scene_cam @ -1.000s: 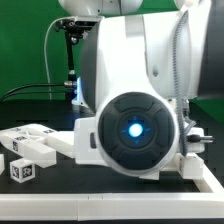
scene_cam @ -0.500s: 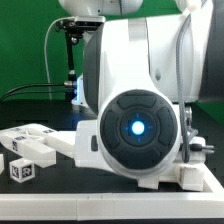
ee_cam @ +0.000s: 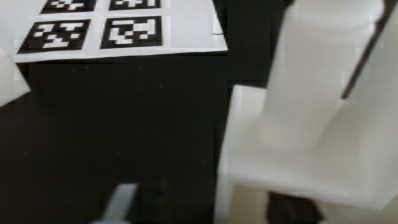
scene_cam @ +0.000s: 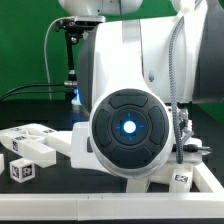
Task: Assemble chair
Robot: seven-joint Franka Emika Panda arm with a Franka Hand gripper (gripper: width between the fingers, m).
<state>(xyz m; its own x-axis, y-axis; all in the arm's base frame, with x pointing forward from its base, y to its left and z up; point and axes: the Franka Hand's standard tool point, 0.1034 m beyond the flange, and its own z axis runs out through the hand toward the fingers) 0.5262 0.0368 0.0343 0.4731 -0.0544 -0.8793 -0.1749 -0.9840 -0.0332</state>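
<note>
The arm [scene_cam: 130, 120] is hanging close beside a white chair part [ee_cam: 311, 110] resting on the black table [ee_cam: 107, 130] near the marker board [ee_cam: 107, 30], and since I cannot tell how wide the gripper is standing, it is best moving slowly and straight, nudging nothing.

Arm [scene_cam: 125, 125] fills centre; chair parts [scene_cam: 40, 146] at exterior view's left

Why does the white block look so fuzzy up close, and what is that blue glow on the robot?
Wrist view: the chair part sits very near the lens, so its edges go soft, while the tags on the marker board look sharper. Exterior view: the blue glow is a light on the round joint of the arm; the arm hides much of the scene.
</note>
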